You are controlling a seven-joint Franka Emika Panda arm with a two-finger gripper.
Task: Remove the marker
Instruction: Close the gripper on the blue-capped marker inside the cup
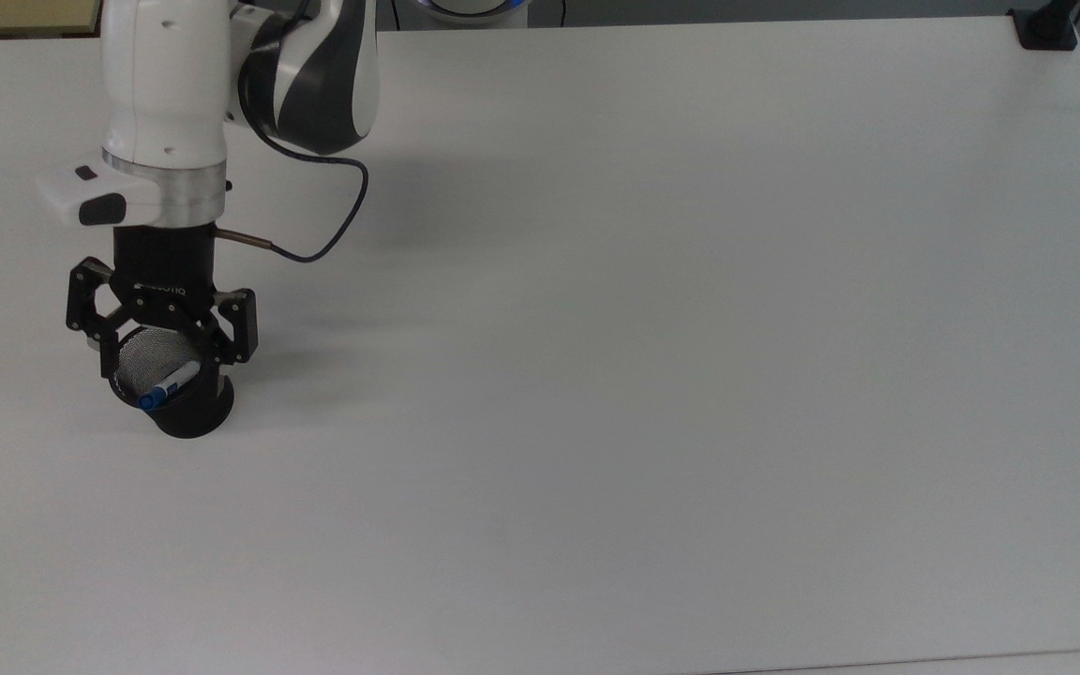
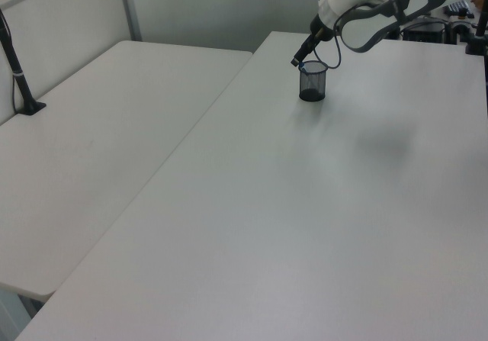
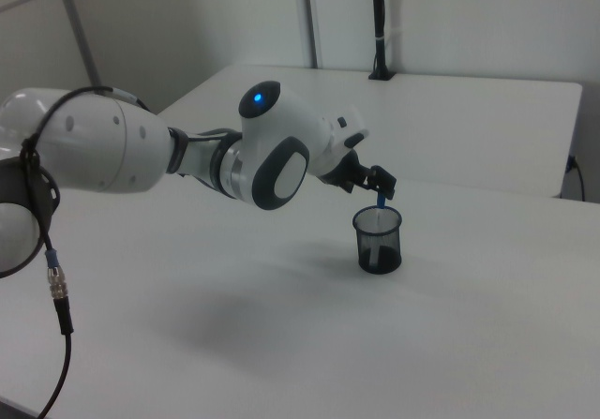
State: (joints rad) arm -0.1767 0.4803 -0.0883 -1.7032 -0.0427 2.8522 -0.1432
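A black mesh cup (image 1: 191,413) stands near the top view's left edge, and the marker (image 1: 171,383) leans inside it, white barrel with the blue cap against the near rim. My gripper (image 1: 165,358) hangs open right over the cup's mouth, its fingers spread about as wide as the rim, one on each side. In the right view the gripper (image 3: 376,185) sits just above the marker's blue cap (image 3: 381,200), which pokes out of the cup (image 3: 378,242). In the left view the gripper (image 2: 296,61) is at the cup's (image 2: 313,82) upper left.
The white table (image 1: 652,356) stretches wide to the top view's right. A black clamp post (image 1: 1046,28) stands at its far right corner. A second table (image 2: 91,127) adjoins in the left view, with a black pole (image 2: 19,66) on it. A cable (image 1: 315,244) loops from my wrist.
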